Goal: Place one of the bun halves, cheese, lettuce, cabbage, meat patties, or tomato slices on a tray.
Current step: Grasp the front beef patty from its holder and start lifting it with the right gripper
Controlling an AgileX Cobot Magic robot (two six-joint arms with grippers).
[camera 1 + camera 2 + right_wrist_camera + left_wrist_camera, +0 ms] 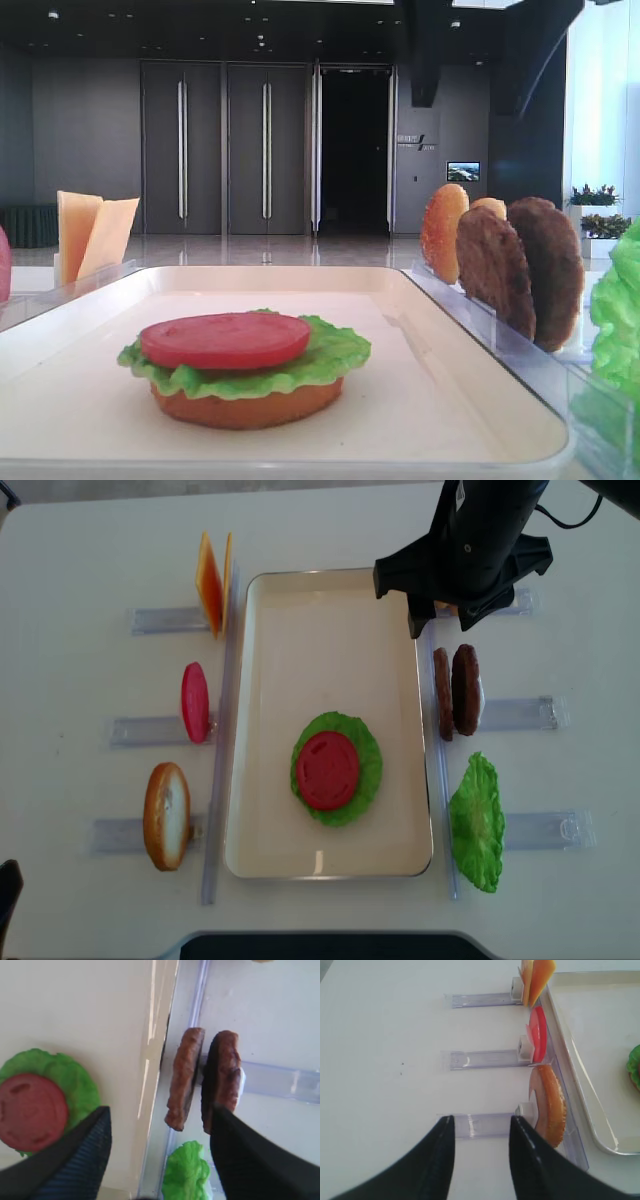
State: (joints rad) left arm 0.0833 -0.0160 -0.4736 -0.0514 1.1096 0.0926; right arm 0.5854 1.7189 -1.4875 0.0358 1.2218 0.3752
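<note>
On the cream tray (270, 680) lies a bun half (250, 408) topped with lettuce (368, 770) and a tomato slice (327, 770). Two meat patties (455, 690) stand on edge in a clear rack just right of the tray. My right gripper (160, 1110) hangs open and empty above the tray's right rim, with the patties (183, 1077) just past its fingertips. My left gripper (483, 1120) is open with nothing between its fingers, off to the left of a clear rack with an upright bun half (549, 1105).
Left of the tray stand cheese slices (213, 580), a tomato slice (194, 702) and a bun half (167, 815) in clear racks. A second lettuce leaf (478, 820) sits at the right front. More bun halves (443, 232) stand behind the patties.
</note>
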